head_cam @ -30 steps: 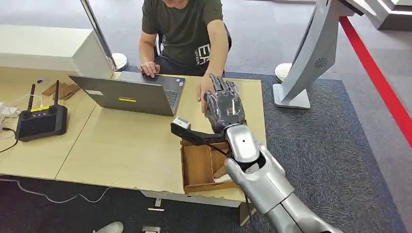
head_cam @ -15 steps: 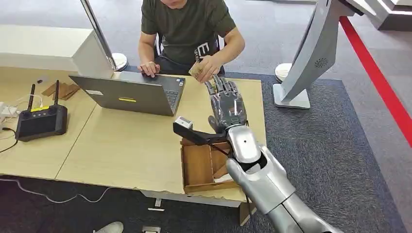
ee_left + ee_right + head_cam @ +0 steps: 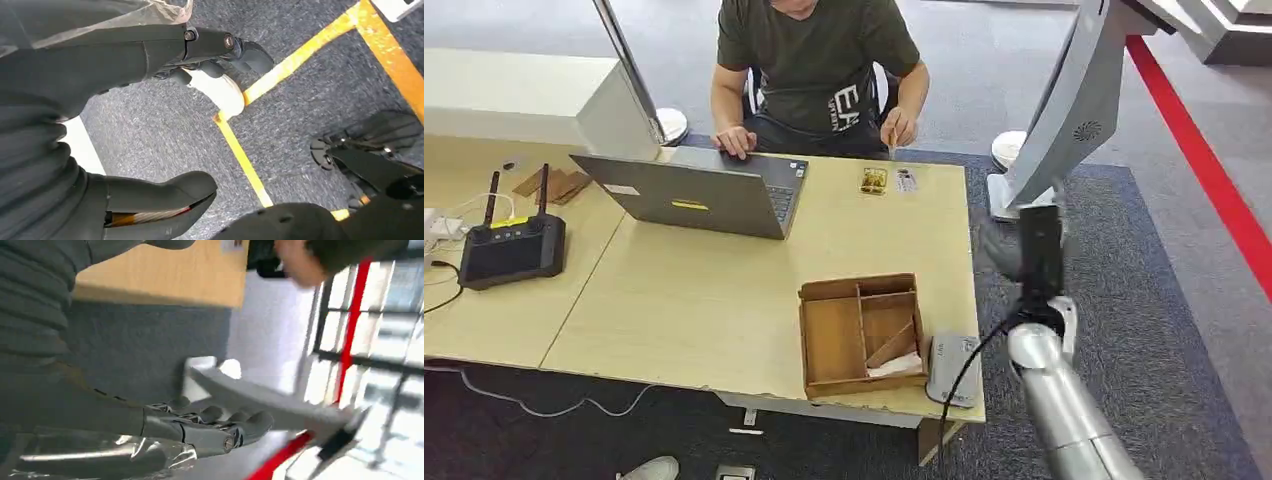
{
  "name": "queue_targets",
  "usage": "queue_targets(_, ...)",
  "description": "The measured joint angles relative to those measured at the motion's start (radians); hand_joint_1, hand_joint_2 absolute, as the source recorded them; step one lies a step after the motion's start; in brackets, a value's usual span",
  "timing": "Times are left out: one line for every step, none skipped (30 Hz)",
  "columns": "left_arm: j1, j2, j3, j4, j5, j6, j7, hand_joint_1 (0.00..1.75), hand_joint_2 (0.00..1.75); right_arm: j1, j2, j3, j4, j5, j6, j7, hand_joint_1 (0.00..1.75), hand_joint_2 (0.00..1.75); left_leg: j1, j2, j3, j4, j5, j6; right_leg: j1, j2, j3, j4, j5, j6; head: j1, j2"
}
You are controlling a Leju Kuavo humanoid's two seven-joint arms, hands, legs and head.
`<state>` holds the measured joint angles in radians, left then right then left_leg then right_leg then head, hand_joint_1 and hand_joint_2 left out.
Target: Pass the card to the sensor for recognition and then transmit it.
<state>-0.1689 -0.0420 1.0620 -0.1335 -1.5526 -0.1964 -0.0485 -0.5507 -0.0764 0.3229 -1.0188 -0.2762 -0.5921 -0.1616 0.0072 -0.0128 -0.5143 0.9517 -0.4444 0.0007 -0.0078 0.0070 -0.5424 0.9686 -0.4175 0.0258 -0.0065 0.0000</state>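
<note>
Grey carpet (image 3: 1124, 300) with a red stripe (image 3: 1214, 170) surrounds the pale wooden table (image 3: 704, 300) where we work opposite a seated person (image 3: 819, 70) in a dark T-shirt. 2 cards lie flat, just beside each other, near the table's far edge: a yellowish card (image 3: 874, 180) and a paler card (image 3: 906, 180), each with its long axis running from our side toward the person. That person's hand (image 3: 898, 128) hovers just beyond them, holding something thin we cannot identify; the other hand rests at the 1 open laptop (image 3: 694, 192). Near our edge sits 1 wooden divided box (image 3: 862, 335), and touching its right side, 1 flat grey sensor (image 3: 954, 368). At far left stands 1 black controller (image 3: 512, 245) with 2 antennas.

Our right arm (image 3: 1064, 400) reaches up off the table's right side. In the right wrist view our right hand (image 3: 200, 425) holds nothing, fingers apart and extended. In the left wrist view our left hand (image 3: 165, 125) hangs over the carpet, fingers and thumb spread wide, also holding nothing.
</note>
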Motion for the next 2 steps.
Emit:
queue_targets(0.006,0.002,0.0,0.0,0.001,0.003,-0.006,0.0,1.75,0.024,-0.032,-0.055,0.026,-0.155,-0.003,-0.046,0.0,1.75,0.0,0.0,0.0,0.0,-0.001,0.001,0.0,0.0,0.0,-0.001,0.0,0.001,0.001,0.0)
queue_targets(0.011,0.003,0.0,0.0,0.002,0.01,-0.011,0.0,1.75,0.049,-0.063,-0.113,0.059,-0.274,0.001,-0.073,0.0,1.75,0.0,0.0,0.0,0.0,-0.001,0.002,-0.001,0.001,-0.001,-0.001,0.001,0.002,0.0,0.0)
